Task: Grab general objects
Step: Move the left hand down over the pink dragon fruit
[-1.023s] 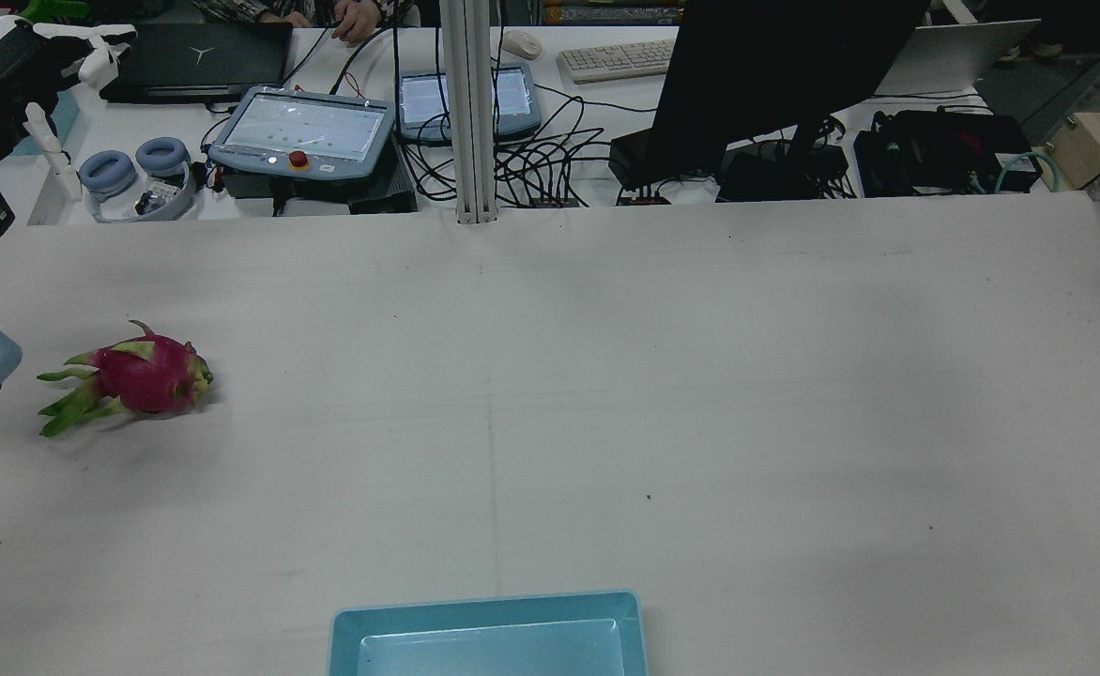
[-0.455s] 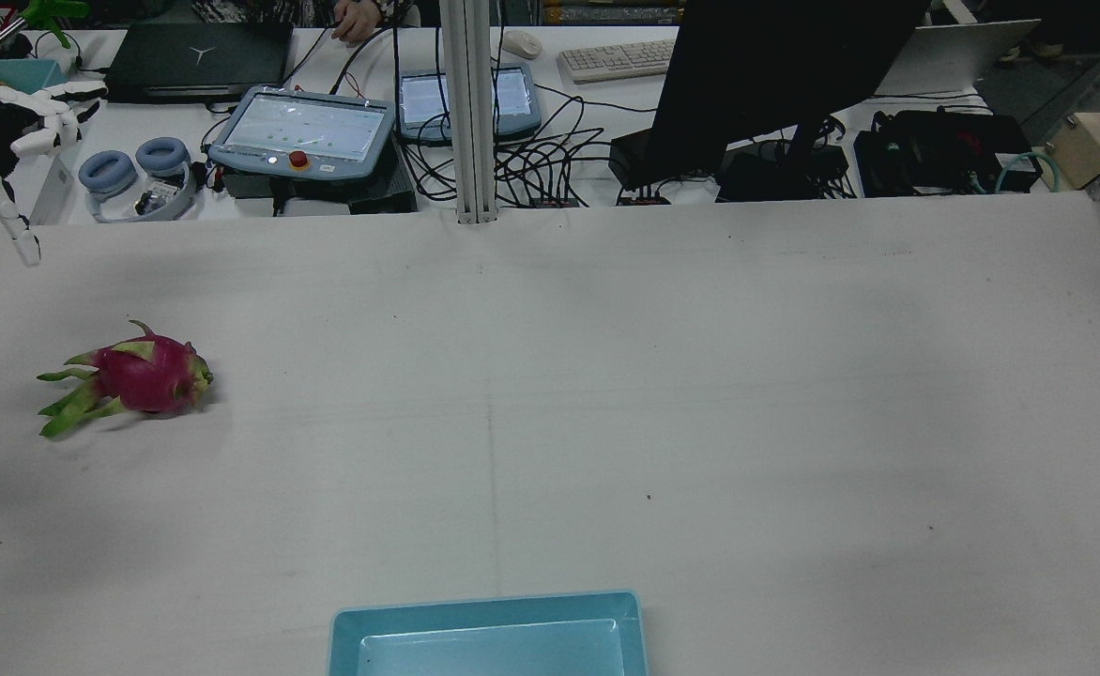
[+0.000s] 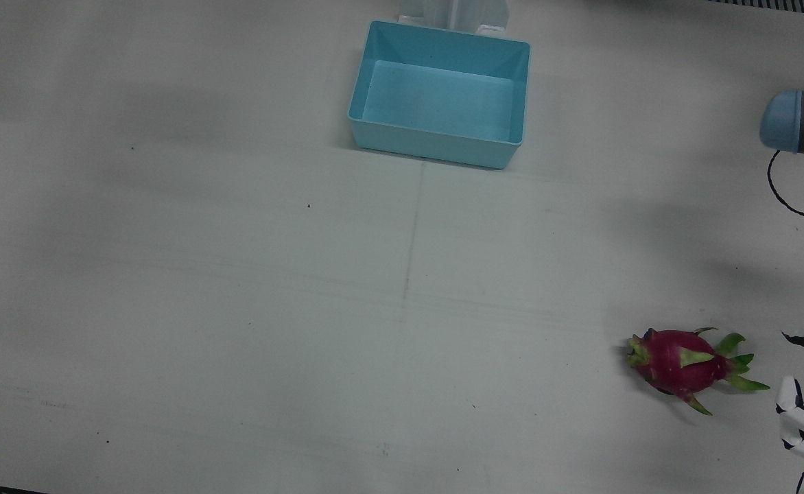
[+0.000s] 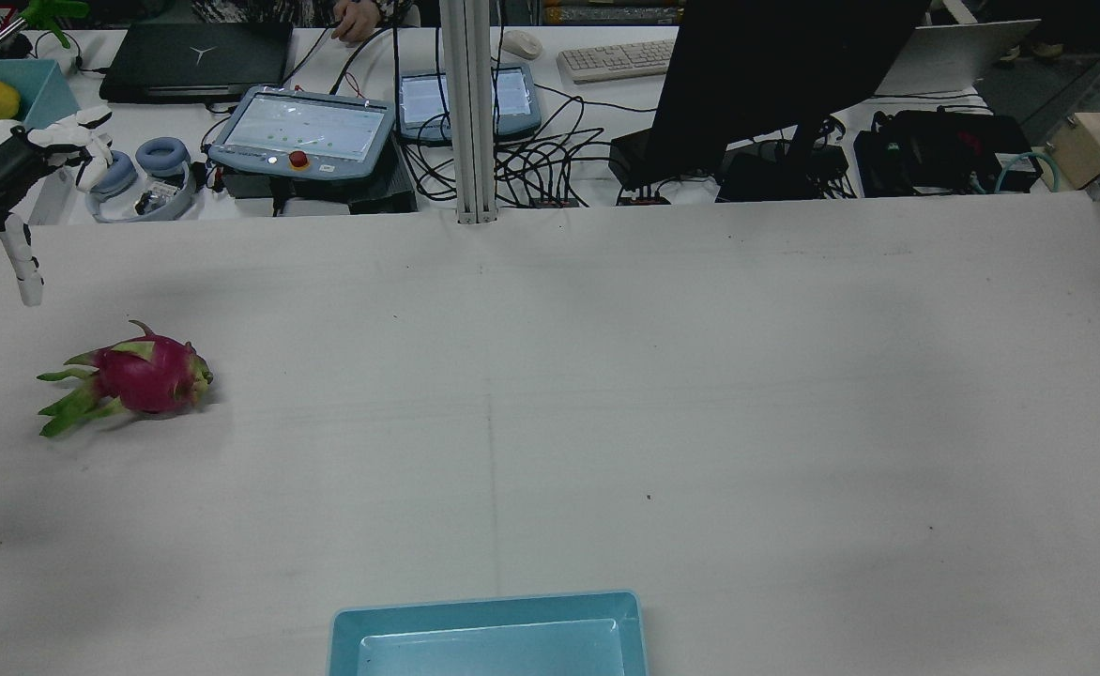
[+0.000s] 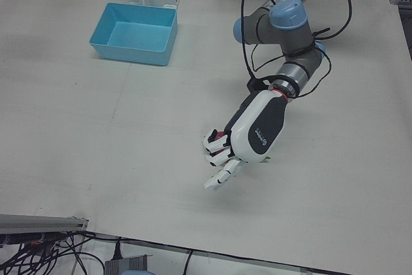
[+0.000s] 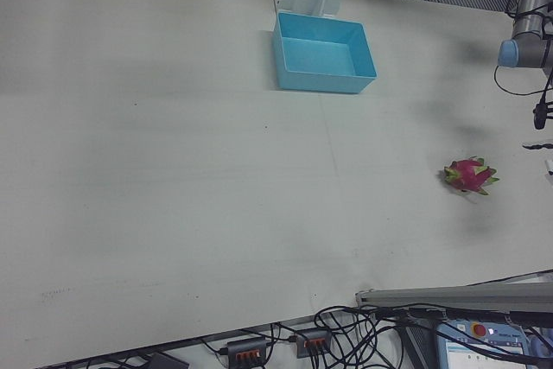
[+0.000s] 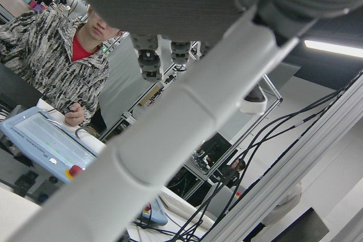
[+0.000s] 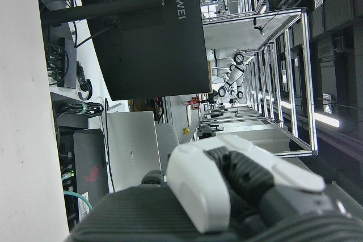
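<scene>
I see the rectangular light-blue plastic bin (image 3: 439,93) holding nothing, at the robot's edge of the white table (image 3: 237,288). The magenta dragon fruit with green scales (image 3: 683,363) lies well apart from it. My left hand (image 5: 248,140) hovers beside the fruit, fingers (image 5: 219,175) spread, empty. Right hand (image 8: 238,191): I cannot tell its fingers' state.

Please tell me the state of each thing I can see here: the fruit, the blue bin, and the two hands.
dragon fruit: lying on its side on the table, not held.
blue bin: upright, empty.
left hand: open, fingers spread, holding nothing, beside and above the dragon fruit.
right hand: seen only by its own camera; open or shut cannot be told.
</scene>
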